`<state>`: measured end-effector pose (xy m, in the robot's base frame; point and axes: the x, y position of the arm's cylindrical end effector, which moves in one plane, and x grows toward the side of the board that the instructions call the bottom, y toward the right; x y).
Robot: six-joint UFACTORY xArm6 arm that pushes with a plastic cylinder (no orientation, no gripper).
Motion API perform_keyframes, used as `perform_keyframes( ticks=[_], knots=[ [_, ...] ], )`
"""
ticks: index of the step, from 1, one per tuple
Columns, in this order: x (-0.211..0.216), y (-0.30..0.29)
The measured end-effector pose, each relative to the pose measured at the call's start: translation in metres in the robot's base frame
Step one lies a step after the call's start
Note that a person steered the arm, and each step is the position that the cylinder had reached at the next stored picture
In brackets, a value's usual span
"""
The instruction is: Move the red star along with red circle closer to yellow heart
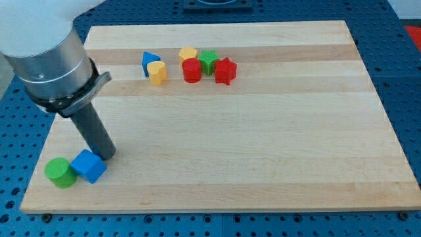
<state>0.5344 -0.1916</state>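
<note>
The red star (225,70) lies near the view's top middle, just right of the green star (208,61). The red circle (191,70) sits left of the green star, below a yellow hexagon (188,55). The yellow heart (157,73) lies further left, touching a blue triangle (150,61). My tip (107,155) is far away at the view's lower left, right beside the upper right of a blue cube (89,166).
A green cylinder (60,172) stands left of the blue cube near the board's lower left corner. The wooden board (263,145) rests on a blue perforated table. The arm's grey body fills the view's upper left.
</note>
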Motion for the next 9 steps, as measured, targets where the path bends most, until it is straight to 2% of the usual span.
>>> perform_keyframes(
  ticks=[3,5,6,7,8,9],
  knots=[
    [0.004,0.021],
    [-0.017,0.101],
    [-0.048,0.191],
    [-0.098,0.273],
    [-0.153,0.317],
    [-0.198,0.295]
  ],
)
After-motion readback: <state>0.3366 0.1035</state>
